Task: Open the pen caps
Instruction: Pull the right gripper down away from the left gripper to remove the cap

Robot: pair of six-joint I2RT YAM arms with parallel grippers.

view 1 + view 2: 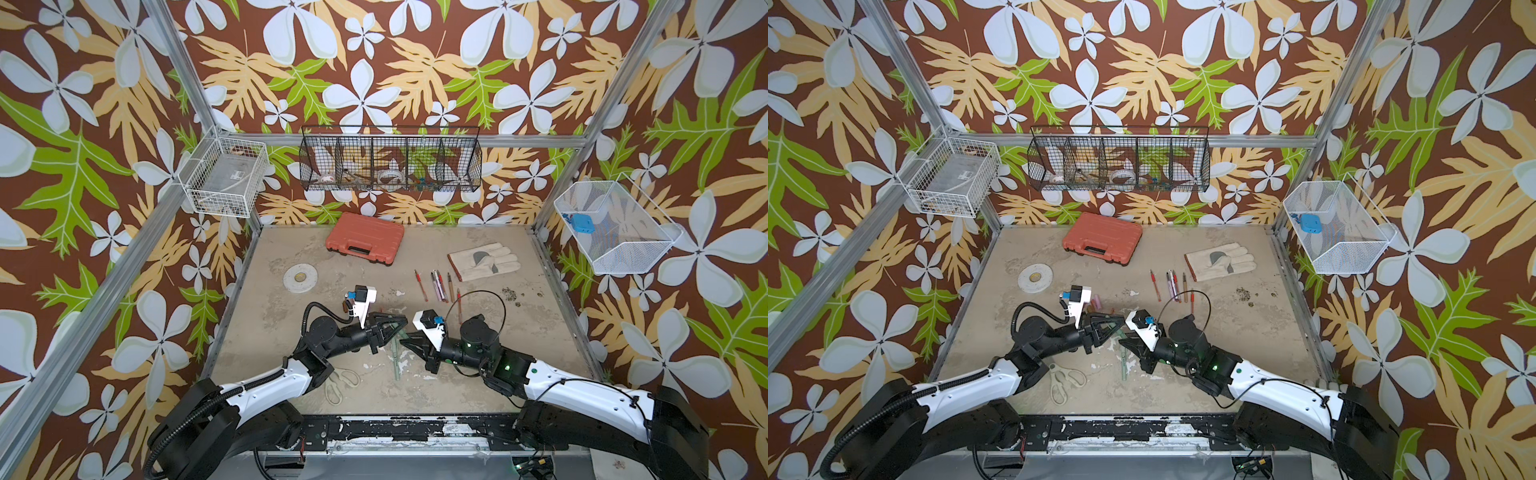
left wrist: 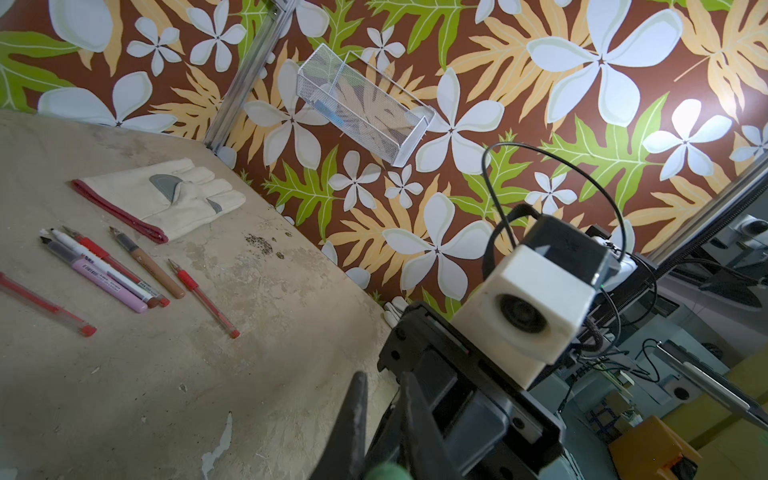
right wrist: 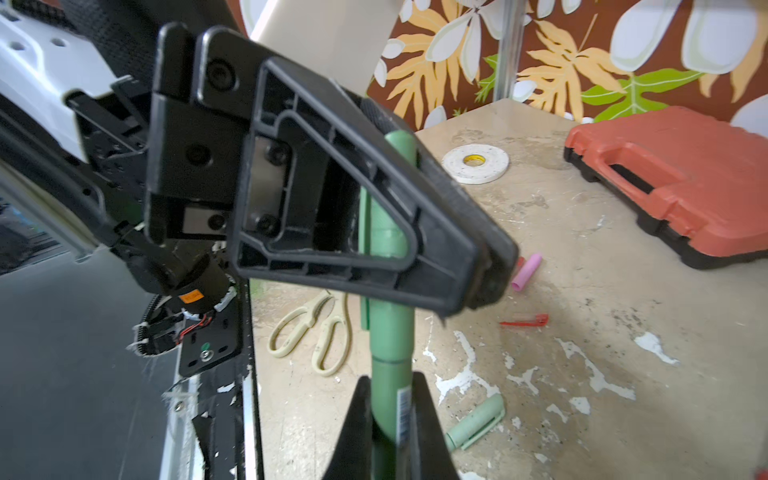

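Observation:
A pale green pen (image 3: 386, 374) stands nearly upright between my two grippers at the table's middle. My right gripper (image 3: 390, 382) (image 1: 404, 338) is shut on its body. Its green pen cap (image 3: 390, 332) sits on the pen with only a thin seam, and my left gripper (image 1: 402, 323) (image 2: 384, 382) is shut on that cap. Loose pen caps lie on the table: a pale green one (image 3: 476, 422), a pink one (image 3: 527, 272) and a red one (image 3: 525, 321). Several uncapped pens (image 1: 436, 284) (image 2: 124, 270) lie in a row behind the right arm.
White-handled scissors (image 1: 341, 382) lie near the front edge under the left arm. A work glove (image 1: 484, 262) is at the back right, an orange tool case (image 1: 365, 238) at the back and a tape roll (image 1: 300, 276) at the left. Wire baskets hang on the walls.

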